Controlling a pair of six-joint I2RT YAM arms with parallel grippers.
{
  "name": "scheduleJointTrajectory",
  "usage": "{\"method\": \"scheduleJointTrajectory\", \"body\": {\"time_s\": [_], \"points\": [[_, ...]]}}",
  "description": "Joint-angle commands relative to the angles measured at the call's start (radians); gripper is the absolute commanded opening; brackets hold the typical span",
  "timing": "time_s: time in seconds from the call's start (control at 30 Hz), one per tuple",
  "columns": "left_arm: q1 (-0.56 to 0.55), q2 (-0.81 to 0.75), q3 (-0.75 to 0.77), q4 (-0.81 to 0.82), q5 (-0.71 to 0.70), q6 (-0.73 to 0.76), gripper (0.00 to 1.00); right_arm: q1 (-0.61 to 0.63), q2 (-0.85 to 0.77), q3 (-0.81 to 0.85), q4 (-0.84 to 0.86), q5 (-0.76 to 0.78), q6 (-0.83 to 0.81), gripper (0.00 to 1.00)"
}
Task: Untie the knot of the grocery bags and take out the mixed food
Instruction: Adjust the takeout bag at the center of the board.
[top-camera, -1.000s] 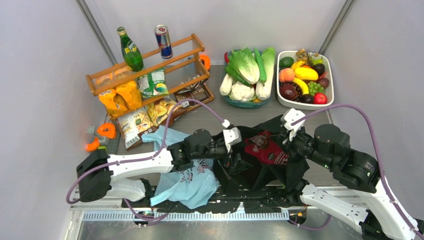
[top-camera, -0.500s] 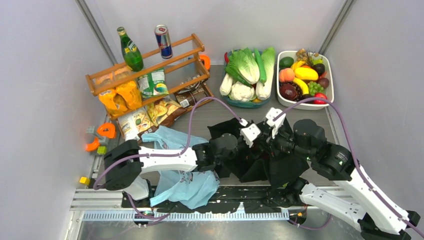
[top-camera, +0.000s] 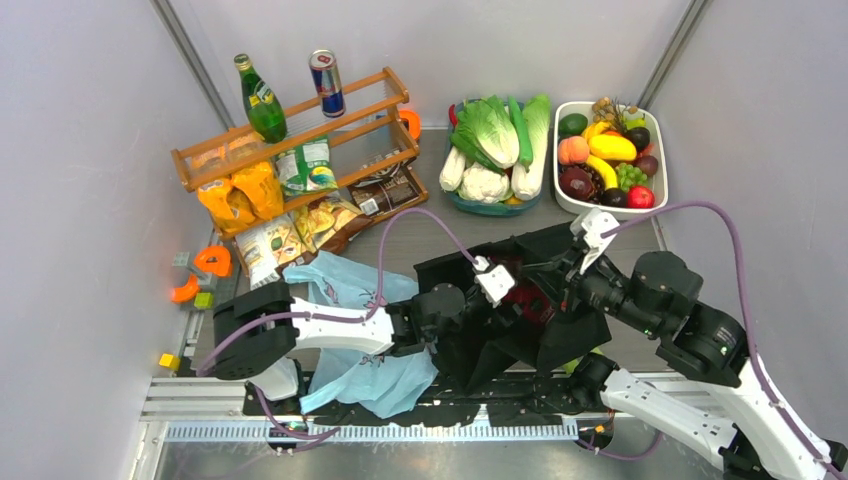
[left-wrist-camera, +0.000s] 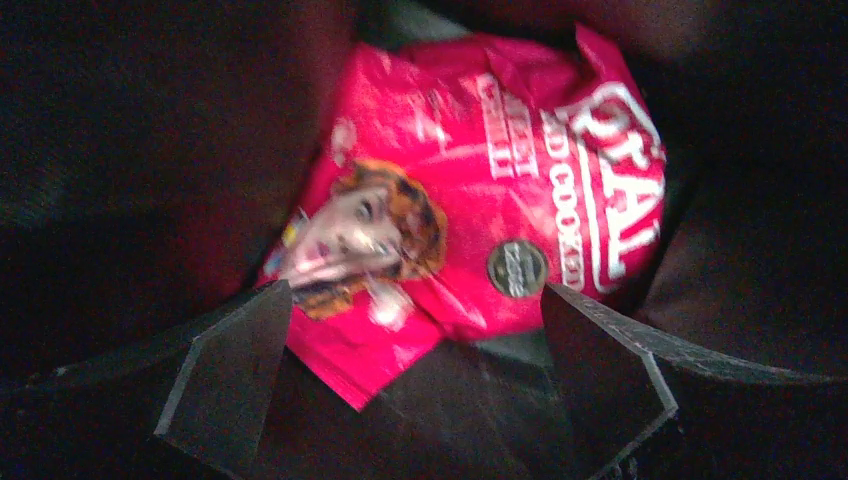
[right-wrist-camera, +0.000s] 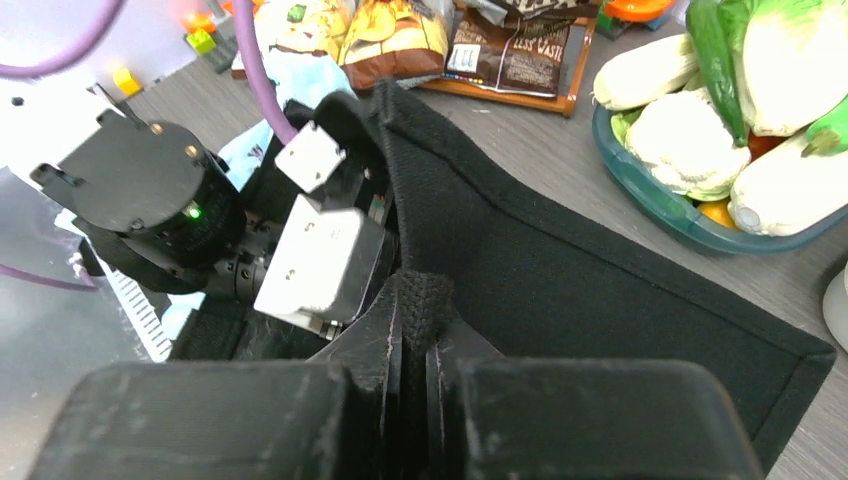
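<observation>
From above: the black tote (top-camera: 575, 335) sits mid-table with its mouth held open; the left arm (top-camera: 330, 325) reaches into it, pincer tips buried in the fabric; the light-blue bag (top-camera: 375, 375) lies crumpled just left of the tote; the right gripper (top-camera: 562, 278) grips the tote's rim. Left wrist: the left gripper (left-wrist-camera: 415, 300) stands wide, one finger each side of the pink-red packet (left-wrist-camera: 480, 200) down in the dark tote, not clamped on it. Right wrist: jaws narrow, squeezed tight on a fold of the tote's edge.

walls: plain pale grey (top-camera: 80, 200) | tabletop (top-camera: 420, 240): grey wood-grain | wooden rack (top-camera: 360, 100): back left
</observation>
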Motion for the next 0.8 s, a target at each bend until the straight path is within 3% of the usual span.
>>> {"method": "scheduleJointTrajectory", "body": {"time_s": [0.0, 0.13, 0.23, 0.33, 0.5, 0.6, 0.77], "points": [[-0.004, -0.012, -0.020, 0.119, 0.075, 0.055, 1.00, 0.016, -0.043, 0.085, 0.176, -0.021, 0.044, 0.05], [-0.003, 0.042, 0.053, 0.026, -0.046, 0.120, 1.00, 0.016, -0.056, 0.123, 0.178, -0.094, 0.053, 0.05], [-0.004, 0.097, 0.146, -0.059, -0.099, 0.167, 1.00, 0.016, -0.040, 0.132, 0.194, -0.237, 0.066, 0.05], [-0.004, 0.141, 0.202, -0.074, -0.085, 0.196, 1.00, 0.015, -0.025, 0.123, 0.231, -0.337, 0.086, 0.05], [-0.003, 0.190, 0.237, 0.016, -0.214, 0.244, 1.00, 0.016, -0.003, 0.114, 0.277, -0.444, 0.124, 0.05], [-0.002, 0.213, 0.250, 0.097, -0.204, 0.308, 1.00, 0.016, 0.004, 0.107, 0.288, -0.489, 0.137, 0.05], [-0.002, 0.273, 0.305, 0.138, -0.061, 0.385, 0.99, 0.016, 0.018, 0.078, 0.347, -0.562, 0.179, 0.05]]}}
